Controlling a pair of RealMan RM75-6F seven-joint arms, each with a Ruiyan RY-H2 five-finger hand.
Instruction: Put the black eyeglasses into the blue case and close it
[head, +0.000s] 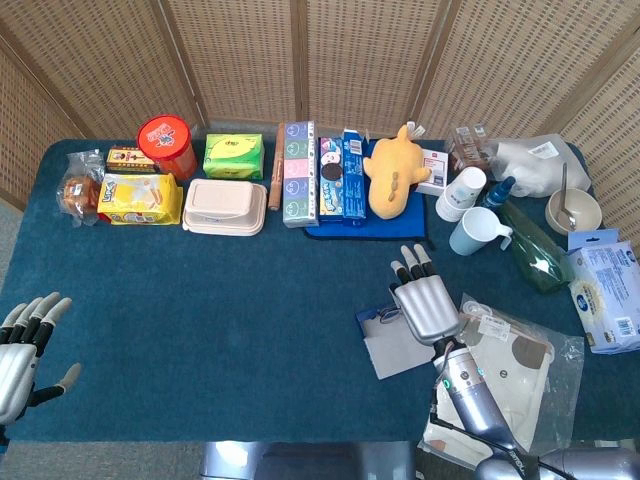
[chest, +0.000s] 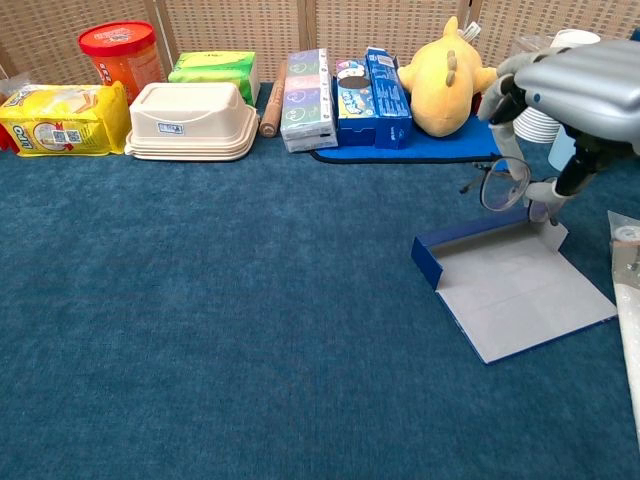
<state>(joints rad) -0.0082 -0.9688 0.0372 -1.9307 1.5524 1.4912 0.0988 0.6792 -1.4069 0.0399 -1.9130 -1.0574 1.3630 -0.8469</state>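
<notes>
The right hand (chest: 565, 95) was held palm-down, fingers curled around the glasses (chest: 503, 184). The left hand (head: 22, 345) was kept off at the lower left edge, fingers spread apart, nothing gripped.

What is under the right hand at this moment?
The right hand holds the black eyeglasses just above the open blue case's far edge. In the head view, the hand covers the glasses partly.

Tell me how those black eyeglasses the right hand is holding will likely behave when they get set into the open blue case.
The black eyeglasses look thin-framed, so probably light and somewhat fragile. Hanging tilted from the right hand, they may swing or land crooked. The blue case lies flat like folded card, likely light enough to slide if nudged.
</notes>
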